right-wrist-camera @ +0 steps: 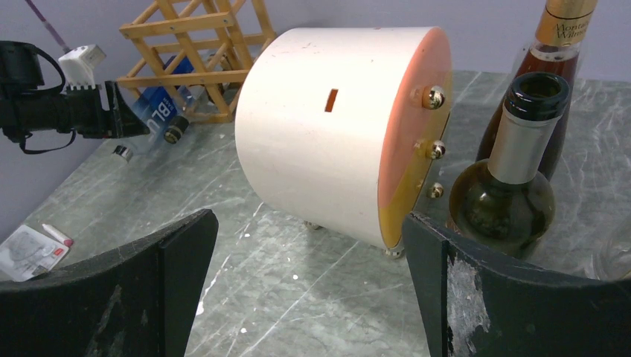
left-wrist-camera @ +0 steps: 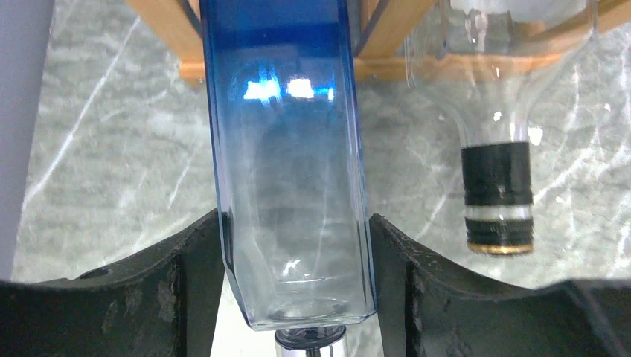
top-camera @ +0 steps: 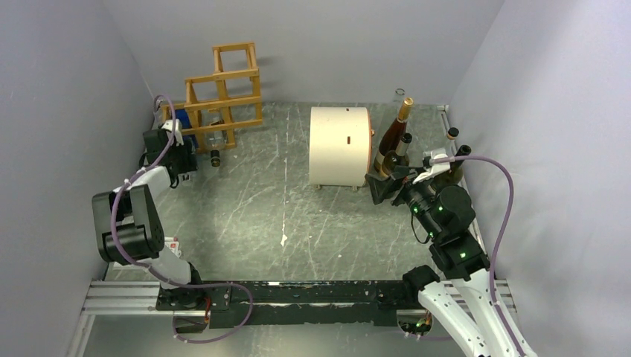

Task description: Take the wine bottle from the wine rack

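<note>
Grey marbled table [top-camera: 260, 223] bears wine rack [top-camera: 222, 103], cream drum [top-camera: 338, 145], upright bottles [top-camera: 391, 145].

Honey-brown wine rack [top-camera: 222, 89], a bottle [left-wrist-camera: 290, 149] fading from deep blue to clear, a cream drum [top-camera: 338, 145] with an orange face, grey-green surface [top-camera: 268, 216] streaked white.

White "BLU" on the blue bottle [right-wrist-camera: 152, 111], far ahead of the right gripper's [right-wrist-camera: 309, 290] left jaw. On the gold neck foil [right-wrist-camera: 569, 18] of the amber bottle [right-wrist-camera: 559, 59], ahead of the right jaw: "Monta…" over "Wilm…", partly cut off. Print on the small card [right-wrist-camera: 30, 249] beside the left jaw too small to read.
</note>
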`<state>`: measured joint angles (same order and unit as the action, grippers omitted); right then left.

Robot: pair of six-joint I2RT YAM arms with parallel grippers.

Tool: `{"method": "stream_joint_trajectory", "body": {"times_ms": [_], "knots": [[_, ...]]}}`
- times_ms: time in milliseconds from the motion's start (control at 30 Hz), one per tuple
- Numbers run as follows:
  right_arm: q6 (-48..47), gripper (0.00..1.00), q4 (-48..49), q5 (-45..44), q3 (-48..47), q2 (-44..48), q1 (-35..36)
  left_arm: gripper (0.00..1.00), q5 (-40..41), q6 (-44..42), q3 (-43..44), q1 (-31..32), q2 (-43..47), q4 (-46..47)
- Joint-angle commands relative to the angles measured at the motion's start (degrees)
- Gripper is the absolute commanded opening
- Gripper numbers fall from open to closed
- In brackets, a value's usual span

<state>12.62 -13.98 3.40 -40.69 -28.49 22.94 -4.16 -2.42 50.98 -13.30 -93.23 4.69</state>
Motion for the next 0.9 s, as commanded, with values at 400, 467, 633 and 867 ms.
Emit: {"method": "stream_joint_trajectory", "body": {"times_ms": [400,467,633,867], "knots": [[0.47,1.00,1.98,2.45,1.44,1.01,0.87,0.07,-0.55,14.50,-5.34,-0.24,19.47,-22.78],[0.43,1.00,1.94,2.53,1.33,0.63,0.96,0.07,-1.30,14.99,-5.09,-0.26,21.73,-25.49],[0.04,1.00,1.58,2.12,0.96,-0.12,1.06,0.07,-3.18,17.60,-4.49,-0.24,27.54,-32.62],[-1.48,1.00,4.54,10.10,1.62,-0.24,1.29,0.07,-1.53,22.31,-2.41,1.28,37.82,-38.13]]}}
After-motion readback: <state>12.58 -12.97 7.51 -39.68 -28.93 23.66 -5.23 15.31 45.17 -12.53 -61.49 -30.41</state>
